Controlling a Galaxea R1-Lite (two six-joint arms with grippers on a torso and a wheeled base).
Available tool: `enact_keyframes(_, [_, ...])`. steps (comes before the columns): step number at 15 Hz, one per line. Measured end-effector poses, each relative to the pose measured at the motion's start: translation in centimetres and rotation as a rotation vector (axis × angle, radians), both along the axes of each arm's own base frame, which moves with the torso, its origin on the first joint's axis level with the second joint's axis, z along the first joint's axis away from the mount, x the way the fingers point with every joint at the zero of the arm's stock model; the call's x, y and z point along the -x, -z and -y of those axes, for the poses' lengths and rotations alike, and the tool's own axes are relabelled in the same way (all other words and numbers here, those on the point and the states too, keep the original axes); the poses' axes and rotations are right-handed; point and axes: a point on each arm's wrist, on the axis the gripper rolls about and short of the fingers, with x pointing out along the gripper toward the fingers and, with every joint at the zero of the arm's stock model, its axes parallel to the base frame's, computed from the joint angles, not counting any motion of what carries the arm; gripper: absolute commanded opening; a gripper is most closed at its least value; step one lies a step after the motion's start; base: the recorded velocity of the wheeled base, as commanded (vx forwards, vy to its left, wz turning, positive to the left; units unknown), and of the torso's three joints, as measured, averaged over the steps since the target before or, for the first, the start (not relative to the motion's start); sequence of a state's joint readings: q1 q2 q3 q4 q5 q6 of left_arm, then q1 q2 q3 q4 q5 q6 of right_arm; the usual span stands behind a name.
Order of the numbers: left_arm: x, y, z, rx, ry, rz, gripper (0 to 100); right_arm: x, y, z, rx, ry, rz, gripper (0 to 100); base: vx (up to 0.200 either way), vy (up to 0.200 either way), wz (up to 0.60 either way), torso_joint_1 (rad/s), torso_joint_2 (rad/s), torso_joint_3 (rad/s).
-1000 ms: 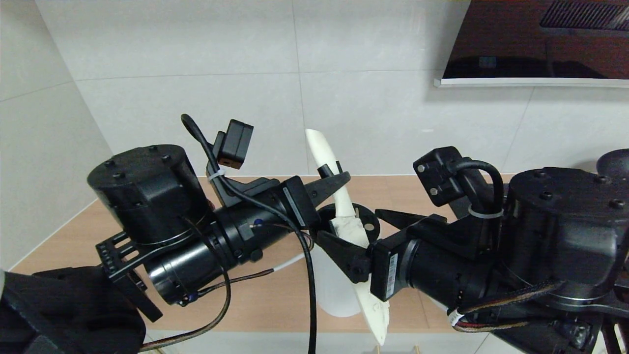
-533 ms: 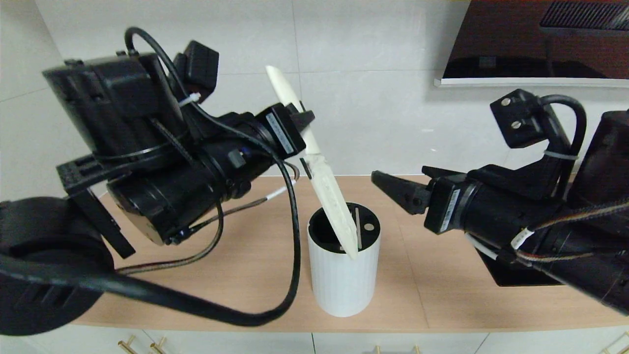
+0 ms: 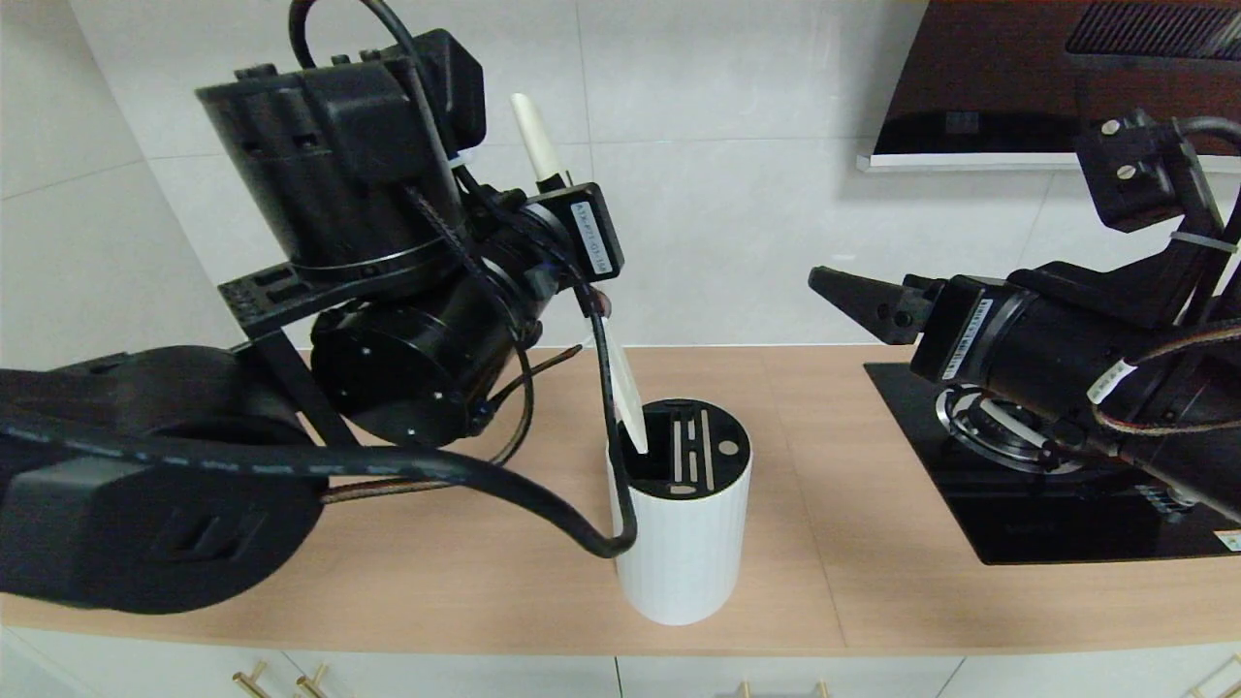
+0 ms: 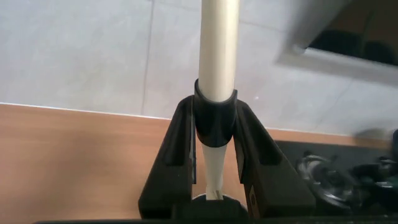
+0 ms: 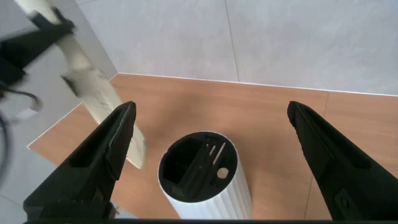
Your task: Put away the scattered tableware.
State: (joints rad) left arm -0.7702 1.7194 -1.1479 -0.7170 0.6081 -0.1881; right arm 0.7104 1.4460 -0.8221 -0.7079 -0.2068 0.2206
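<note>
Knife (image 3: 625, 393) has risen from low between both arms and now hangs steep, tip at the mouth of the white holder (image 3: 684, 543) on the worktop (image 3: 853, 582). The left pincer (image 4: 216, 124) clamps its handle. The right pincer (image 5: 210, 115) (spread wide) has let go, so probably only lowering remains.

The knife (image 3: 627, 402) looks matt cream plastic or ceramic, the ribbed holder (image 3: 684, 557) smooth white plastic with a matt black top, the counter (image 3: 456, 572) satin wood grain, the cooktop (image 3: 1057, 528) glossy black glass.
</note>
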Motion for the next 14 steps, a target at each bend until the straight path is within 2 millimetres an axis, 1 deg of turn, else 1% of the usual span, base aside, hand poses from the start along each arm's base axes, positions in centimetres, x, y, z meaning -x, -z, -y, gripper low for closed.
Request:
enact_keyframes(2, [-0.4, 0.9, 0.9, -0.024, -0.001, 0.012, 0, 0.0, 0.1, 0.0, 0.002, 0.000, -0.002, 100, 0.000, 0.000, 0.00, 0.000, 0.00, 0.000])
enact_keyframes(4, [-0.8, 1.4, 1.4, -0.031, -0.015, 0.094, 0, -0.1, 0.2, 0.0, 0.004, 0.001, -0.005, 100, 0.000, 0.000, 0.00, 0.000, 0.00, 0.000])
enact_keyframes(6, [-1.4, 2.8, 2.1, -0.071, -0.032, 0.141, 0, -0.1, 0.3, -0.1, 0.006, 0.000, -0.008, 100, 0.000, 0.000, 0.00, 0.000, 0.00, 0.000])
enact_keyframes(10, [-2.4, 5.2, 3.1, -0.114, -0.032, 0.116, 0, -0.1, 0.3, -0.1, 0.006, 0.000, -0.008, 100, 0.000, 0.000, 0.00, 0.000, 0.00, 0.000])
enact_keyframes(14, [-2.7, 6.5, 3.8, -0.135, -0.038, 0.089, 0, -0.2, 0.5, -0.2, 0.011, 0.000, -0.013, 100, 0.000, 0.000, 0.00, 0.000, 0.00, 0.000])
